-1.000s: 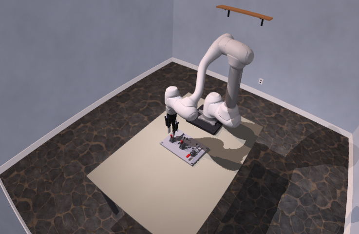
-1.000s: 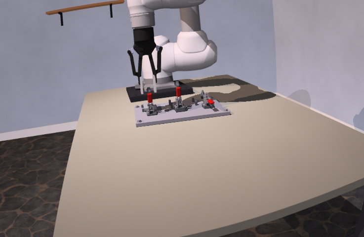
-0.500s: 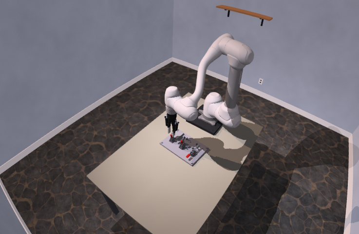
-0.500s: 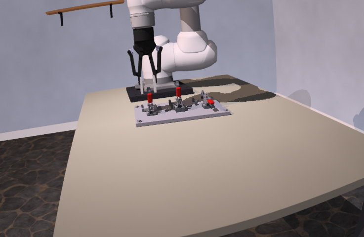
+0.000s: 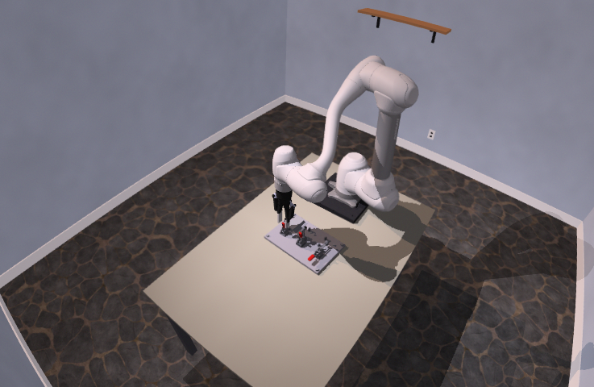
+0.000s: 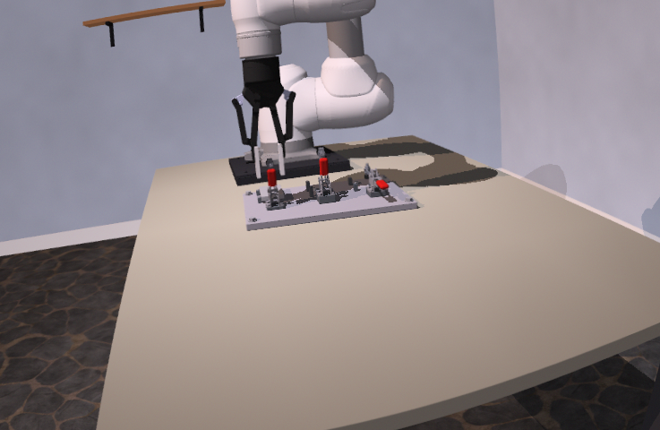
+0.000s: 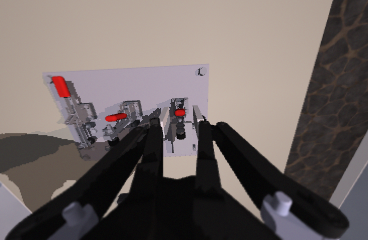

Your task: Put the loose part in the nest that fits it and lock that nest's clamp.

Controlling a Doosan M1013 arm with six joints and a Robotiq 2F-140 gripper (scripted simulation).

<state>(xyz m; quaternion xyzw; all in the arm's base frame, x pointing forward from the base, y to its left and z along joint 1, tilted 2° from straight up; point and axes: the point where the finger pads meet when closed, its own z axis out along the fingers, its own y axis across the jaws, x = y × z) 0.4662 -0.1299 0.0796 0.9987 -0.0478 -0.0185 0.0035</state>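
The fixture plate (image 5: 272, 236) (image 6: 295, 215) (image 7: 142, 82) carries three nests with red-handled clamps. In the exterior view, the left clamp's handle (image 5: 283, 225) (image 6: 271, 177) (image 7: 180, 113) and the middle clamp's handle (image 6: 323, 166) (image 5: 301, 234) (image 7: 116, 117) stand upright. The right clamp's handle (image 5: 311, 257) (image 6: 381, 184) (image 7: 61, 86) lies low towards the front. My gripper (image 5: 283, 220) (image 6: 270, 163) (image 7: 181, 113) points down above the left nest, its fingers partly apart with nothing seen between them. No loose part can be made out beside the fixture; pads and nest contents are too small to tell.
The fixture sits on the beige table (image 5: 260, 292) (image 6: 340, 304) (image 7: 257, 40). The arm's dark base plate (image 5: 322, 205) (image 6: 244, 177) is behind it. Small upright blocks and pins stand behind the clamps. The arm's shadow falls across the plate's rear and right.
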